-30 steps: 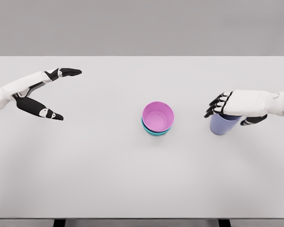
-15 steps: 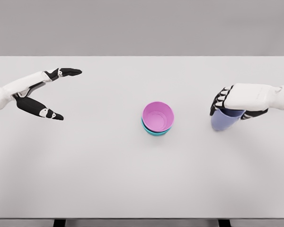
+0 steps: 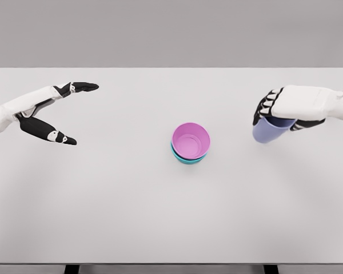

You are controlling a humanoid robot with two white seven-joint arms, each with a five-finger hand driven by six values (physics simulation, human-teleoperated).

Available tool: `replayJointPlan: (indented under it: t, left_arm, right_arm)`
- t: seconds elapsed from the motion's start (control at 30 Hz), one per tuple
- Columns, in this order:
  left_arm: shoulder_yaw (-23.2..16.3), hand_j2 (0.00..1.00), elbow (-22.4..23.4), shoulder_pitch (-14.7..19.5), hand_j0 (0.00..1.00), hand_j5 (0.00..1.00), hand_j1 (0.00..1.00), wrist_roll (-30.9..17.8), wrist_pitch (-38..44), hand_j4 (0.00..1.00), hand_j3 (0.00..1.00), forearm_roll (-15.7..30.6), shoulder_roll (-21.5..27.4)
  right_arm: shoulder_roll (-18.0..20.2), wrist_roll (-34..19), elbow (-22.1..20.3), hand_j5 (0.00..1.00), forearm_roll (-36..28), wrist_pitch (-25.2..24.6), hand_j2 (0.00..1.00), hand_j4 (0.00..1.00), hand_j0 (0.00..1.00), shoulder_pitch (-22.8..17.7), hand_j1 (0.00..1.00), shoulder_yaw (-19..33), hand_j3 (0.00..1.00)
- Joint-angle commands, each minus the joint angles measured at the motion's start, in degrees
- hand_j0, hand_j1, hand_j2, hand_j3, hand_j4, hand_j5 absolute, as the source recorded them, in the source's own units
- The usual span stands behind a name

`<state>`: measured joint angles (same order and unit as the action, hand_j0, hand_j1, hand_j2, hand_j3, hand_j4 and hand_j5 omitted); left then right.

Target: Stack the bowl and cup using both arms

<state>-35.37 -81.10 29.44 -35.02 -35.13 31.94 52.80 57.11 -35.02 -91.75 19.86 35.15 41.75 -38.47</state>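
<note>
Lavender cup [image 3: 267, 132] sits in your right hand [image 3: 288, 109] at the table's [image 3: 131, 217] right side, fingers [image 3: 263, 108] wrapped over its rim from above, cup tilted. Can't tell if it's clear of the surface. Pink cup [image 3: 190, 141] is nested in the teal bowl [image 3: 186, 159] at table centre, well apart from it. Your left hand [image 3: 46, 111] hovers far left, fingers spread, grasping nothing.
</note>
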Motion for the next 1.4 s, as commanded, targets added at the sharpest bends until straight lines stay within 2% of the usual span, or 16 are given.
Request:
replayJointPlan:
  t: [0.0,0.27,0.4,0.9,1.13,1.23,1.37]
  left_arm:
    - [0.0,1.0,0.0,0.0,1.0,1.0,1.0,0.0,0.1,1.0,1.0,0.5,0.0]
    - [0.0,1.0,0.0,0.0,1.0,1.0,1.0,0.0,0.1,1.0,1.0,0.5,0.0]
    - [0.0,1.0,0.0,0.0,1.0,1.0,1.0,0.0,0.1,1.0,1.0,0.5,0.0]
    - [0.0,1.0,0.0,0.0,1.0,1.0,1.0,0.0,0.1,1.0,1.0,0.4,-0.1]
    - [0.0,1.0,0.1,0.1,1.0,1.0,1.0,0.0,0.1,1.0,1.0,0.3,-0.5]
    - [0.0,1.0,0.1,0.1,1.0,1.0,1.0,0.0,0.1,1.0,1.0,0.3,-0.5]
    - [0.0,1.0,0.1,0.1,1.0,1.0,1.0,0.0,0.1,1.0,1.0,0.3,-0.5]
  right_arm:
    - [-0.3,0.0,-0.4,0.72,-0.3,-0.2,0.72,0.72,0.72,0.0,0.72,0.5,0.72]
    - [-1.7,0.0,-1.3,0.71,-0.3,-0.2,0.71,0.71,0.71,1.1,0.71,0.5,0.71]
    - [-1.9,0.0,-2.1,0.56,-0.3,-0.2,0.56,0.56,0.56,1.2,0.56,0.5,0.56]
    - [-6.8,0.0,-4.8,0.58,-0.3,-0.2,0.58,0.58,0.58,3.1,0.58,0.4,0.58]
    - [-8.0,0.0,-6.3,0.58,-0.3,-0.2,0.58,0.58,0.58,3.8,0.58,0.4,0.58]
    - [-8.4,0.0,-8.7,0.58,-0.5,-0.2,0.58,0.58,0.58,3.8,0.58,0.1,0.58]
    - [-8.5,0.0,-8.7,0.58,-0.5,-0.2,0.58,0.58,0.58,3.8,0.58,-0.3,0.58]
